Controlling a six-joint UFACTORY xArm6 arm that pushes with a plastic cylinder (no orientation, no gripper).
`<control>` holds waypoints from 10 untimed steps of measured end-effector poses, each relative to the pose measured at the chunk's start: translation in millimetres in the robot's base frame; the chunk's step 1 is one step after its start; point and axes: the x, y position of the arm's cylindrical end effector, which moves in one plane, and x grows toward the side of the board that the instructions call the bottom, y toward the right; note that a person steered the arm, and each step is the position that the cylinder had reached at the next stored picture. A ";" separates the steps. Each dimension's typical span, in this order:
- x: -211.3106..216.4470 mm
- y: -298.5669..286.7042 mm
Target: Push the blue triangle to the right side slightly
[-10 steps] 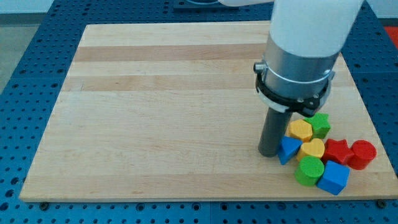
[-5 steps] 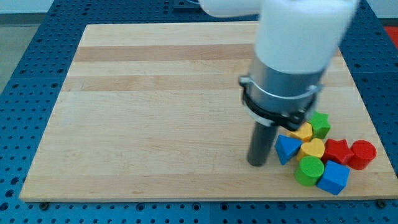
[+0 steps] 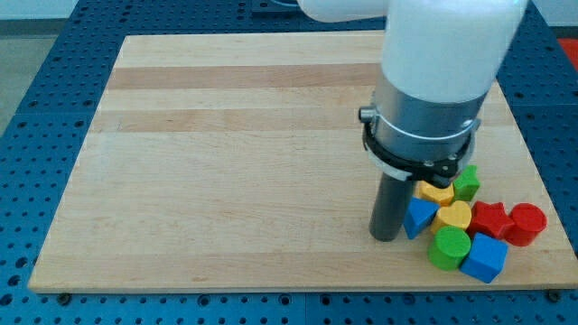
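The blue triangle lies on the wooden board at the view's lower right, on the left edge of a tight cluster of blocks. My tip rests on the board right against the triangle's left side. To the triangle's right lies a yellow heart. Above it is a yellow hexagon, partly hidden by the arm. Below and to the right stands a green cylinder.
The cluster also holds a green star, a red star, a red cylinder and a blue cube. The board's right edge and bottom edge run close to them.
My tip drew back to the left away from the blue triangle, then came back right against its left side. The blocks sit about where they were.
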 end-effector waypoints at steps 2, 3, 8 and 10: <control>0.0 2.5; 0.0 3.9; 51.9 -24.6; 45.6 -27.4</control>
